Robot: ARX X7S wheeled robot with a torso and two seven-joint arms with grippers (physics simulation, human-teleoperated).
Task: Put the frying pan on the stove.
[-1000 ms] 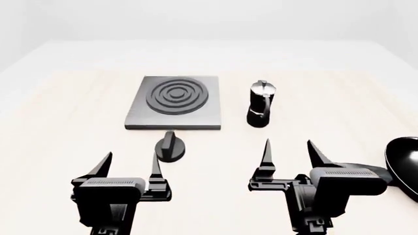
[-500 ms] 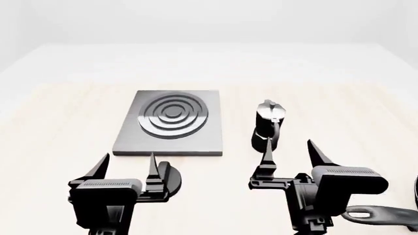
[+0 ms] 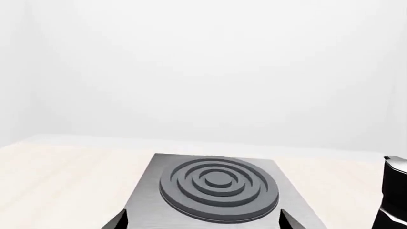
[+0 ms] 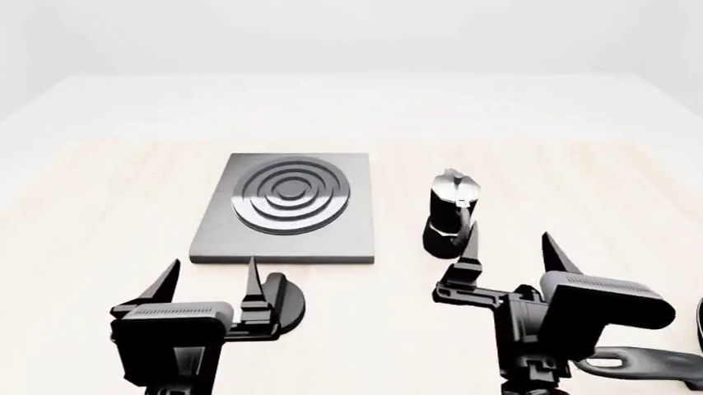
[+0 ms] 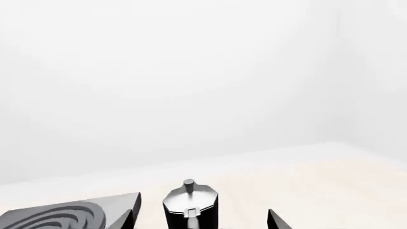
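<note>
In the head view the stove (image 4: 288,207) lies flat on the pale wooden table (image 4: 99,197), left of centre in the frame, its raised dark grey burner rings bare. To its right, near but apart, stands a small black and silver moka pot (image 4: 450,211), upright. Low in the frame, just below the stove's near edge, a round black knob (image 4: 283,300) sits on the table, partly hidden behind the left gripper (image 4: 209,284). That gripper hovers at the lower left with its two pointed fingers spread wide and nothing between them. The right gripper (image 4: 511,251) hovers at the lower right, likewise spread wide and empty, its fingertips just below the moka pot in the picture. Of the frying pan (image 4: 648,362) only a little shows — the long dark grey handle with its loop hole lies at the bottom right corner, behind the right arm, and a sliver of the pan's body touches the right edge of the frame; it is well apart from the stove. The left wrist view looks across the stove (image 3: 219,183) from low and close, with the moka pot's edge at the right border. The right wrist view shows the moka pot (image 5: 190,205) centred at the bottom — a corner of the stove (image 5: 70,214) beside it at lower left.
</note>
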